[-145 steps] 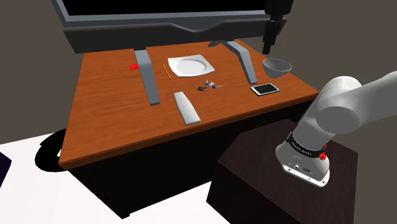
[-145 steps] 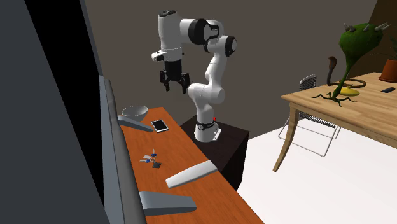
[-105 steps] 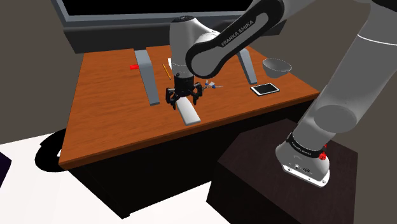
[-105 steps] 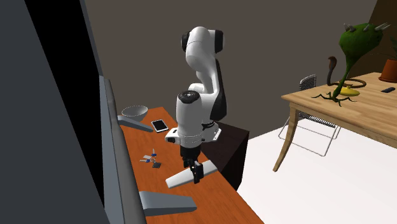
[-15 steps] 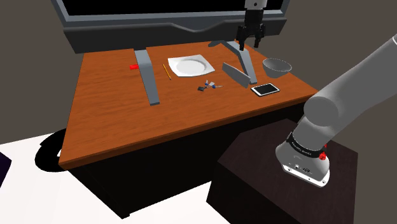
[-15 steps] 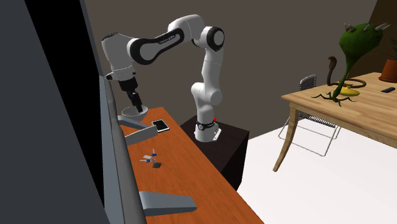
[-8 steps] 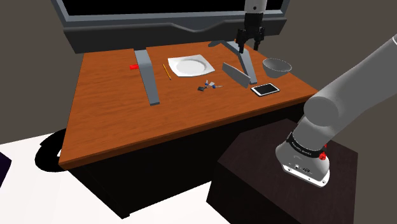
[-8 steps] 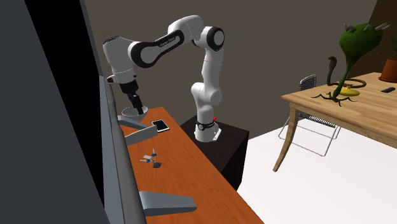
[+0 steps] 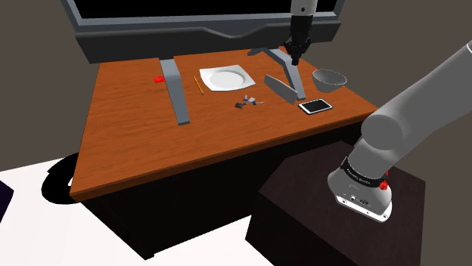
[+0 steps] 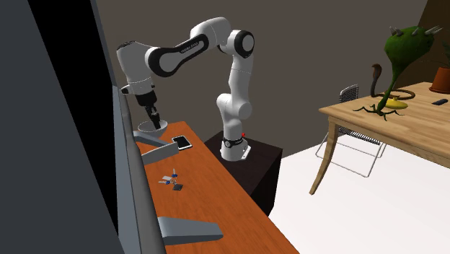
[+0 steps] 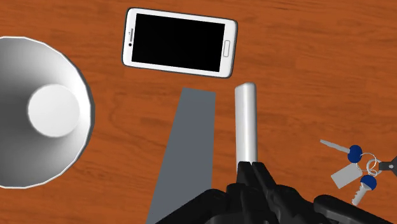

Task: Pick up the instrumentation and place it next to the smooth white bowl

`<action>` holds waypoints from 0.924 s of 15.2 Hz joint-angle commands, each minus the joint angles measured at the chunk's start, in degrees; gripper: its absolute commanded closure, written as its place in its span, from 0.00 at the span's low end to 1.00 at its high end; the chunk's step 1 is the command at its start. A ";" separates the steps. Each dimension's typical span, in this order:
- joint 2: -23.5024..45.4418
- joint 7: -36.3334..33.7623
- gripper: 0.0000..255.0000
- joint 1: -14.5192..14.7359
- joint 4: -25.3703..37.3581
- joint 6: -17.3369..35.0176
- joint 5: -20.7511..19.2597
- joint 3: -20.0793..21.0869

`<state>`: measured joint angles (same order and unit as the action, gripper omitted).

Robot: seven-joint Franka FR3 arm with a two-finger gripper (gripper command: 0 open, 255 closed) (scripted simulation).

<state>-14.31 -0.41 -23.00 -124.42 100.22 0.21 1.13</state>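
Note:
The instrumentation is a long grey bar (image 9: 280, 88) that rests on the wooden desk (image 9: 144, 143) against a monitor stand leg (image 9: 292, 72), apart from the white bowl (image 9: 330, 78). My gripper (image 9: 295, 54) hangs just above the bar's far end, shut on nothing. In the wrist view the fingers meet at the gripper (image 11: 253, 168) over the pale bar (image 11: 246, 127), with the stand leg (image 11: 184, 153) and the bowl (image 11: 48, 111) beyond it. From the second exterior view the gripper (image 10: 153, 115) hovers over the bowl (image 10: 151, 129) and bar (image 10: 160, 151).
A smartphone (image 9: 315, 106) lies in front of the bowl, and keys (image 9: 248, 100) near the bar. A white plate (image 9: 225, 78), a pencil (image 9: 197, 84) and a small red object (image 9: 159, 78) sit further along. The monitor (image 9: 189, 26) stands at the back on its other stand leg (image 9: 176, 91).
The bar went from the desk's front middle to the stand leg near the bowl. In the last second the fingers closed from open and the hand dropped slightly.

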 commanded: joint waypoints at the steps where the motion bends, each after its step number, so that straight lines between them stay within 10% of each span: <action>1: 0.00 0.00 1.00 0.00 0.00 0.00 0.00 0.00; 4: 0.00 0.00 1.00 0.00 0.00 0.00 0.00 0.00; 5: 0.00 0.00 0.00 0.00 0.00 0.00 0.00 0.00; 14: 9.95 2.15 0.00 2.79 -4.09 18.51 0.16 0.27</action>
<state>-12.82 -5.61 -21.15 -128.40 111.59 0.24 0.96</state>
